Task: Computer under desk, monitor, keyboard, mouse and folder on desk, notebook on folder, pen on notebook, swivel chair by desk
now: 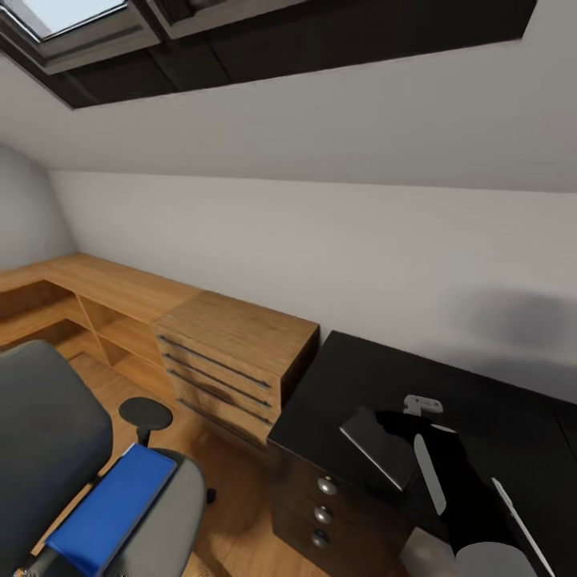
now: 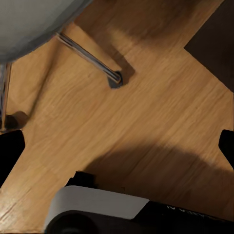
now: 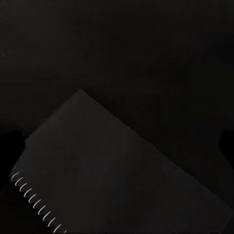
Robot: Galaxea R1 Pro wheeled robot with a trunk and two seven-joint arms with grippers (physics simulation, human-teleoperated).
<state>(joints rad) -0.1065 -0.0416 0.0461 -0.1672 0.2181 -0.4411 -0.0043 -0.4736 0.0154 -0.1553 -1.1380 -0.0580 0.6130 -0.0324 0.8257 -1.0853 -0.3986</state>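
Two jaws | right jaws (image 3: 117, 146) spread above notebook (image 3: 122, 175) on counter (image 1: 353, 377) | left jaws (image 2: 117, 146) spread over floor (image 2: 146, 107)

the desk (image 1: 361, 377) is finished in glossy black. the swivel chair (image 1: 48, 433) is covered in matt grey cloth. the drawer unit (image 1: 232, 344) is made of light wood.

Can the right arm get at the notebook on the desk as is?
Probably yes. The notebook lies flat on the black desk with nothing on top, and the right gripper looks straight down onto its cover with the fingers spread to either side. The pen lies apart, out of the way.
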